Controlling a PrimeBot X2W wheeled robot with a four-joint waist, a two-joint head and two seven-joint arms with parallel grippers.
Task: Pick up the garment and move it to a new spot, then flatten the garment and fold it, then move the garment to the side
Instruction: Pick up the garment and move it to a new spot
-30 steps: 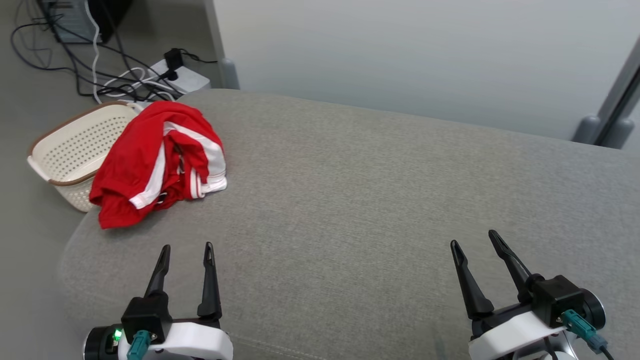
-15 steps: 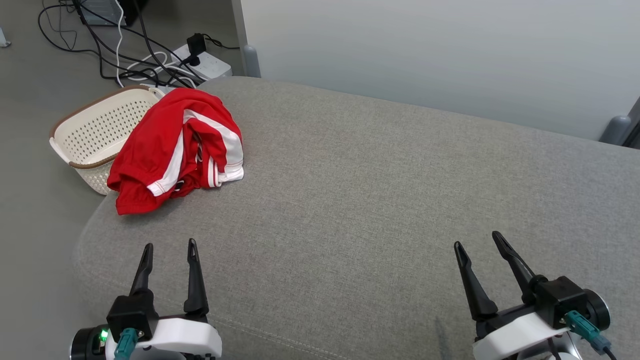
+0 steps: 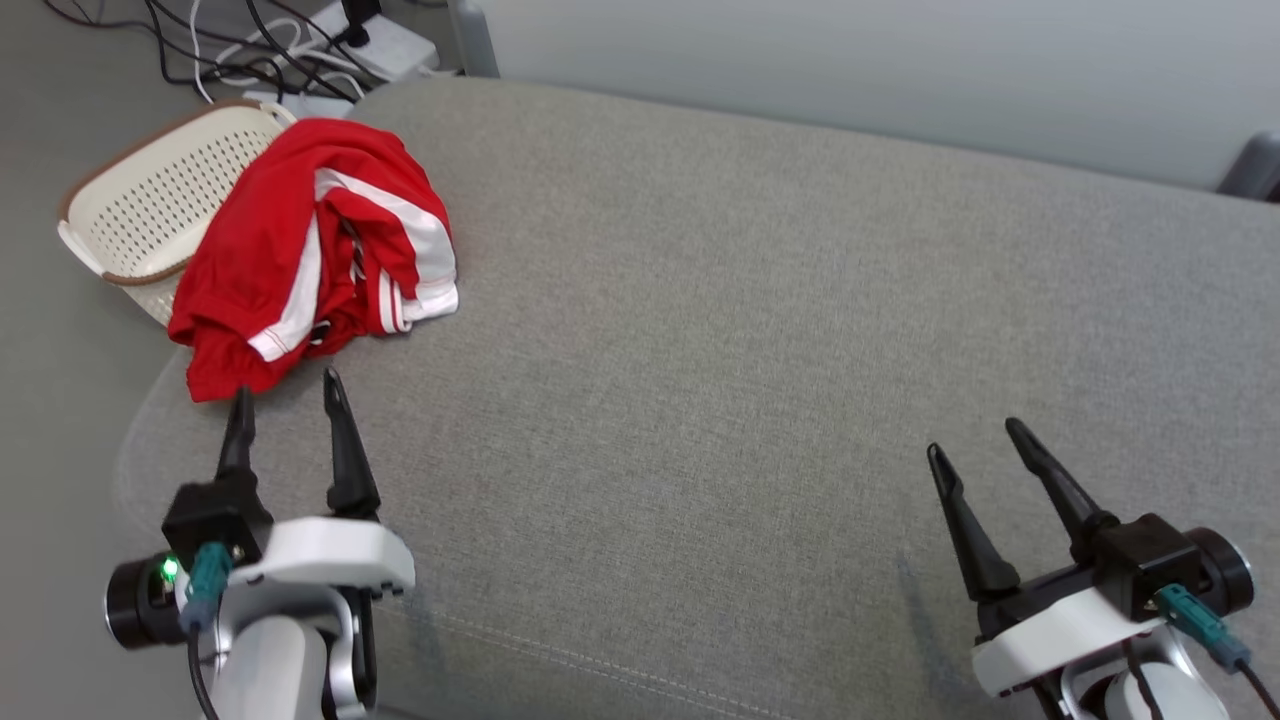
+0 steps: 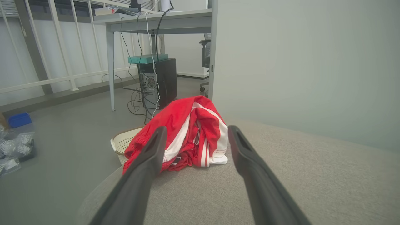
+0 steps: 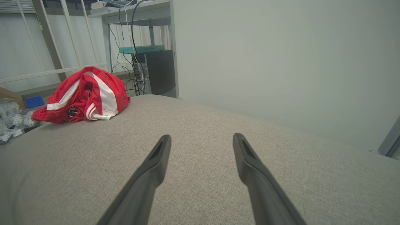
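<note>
Head view: red garment just ahead of the left jaws

The left gripper (image 3: 285, 385) stood spread wide and empty. The crumpled red garment (image 3: 310, 250) lay just beyond its fingertips at the grey cushion's (image 3: 750, 300) corner, its long axis running away from the jaws. The right gripper (image 3: 973, 438), equally wide and empty, sat well apart, so the left arm was nearer. Left wrist view framed the heap between the fingers, partly over the basket (image 4: 120, 145); right wrist view put it far off to its jaws' left
</note>
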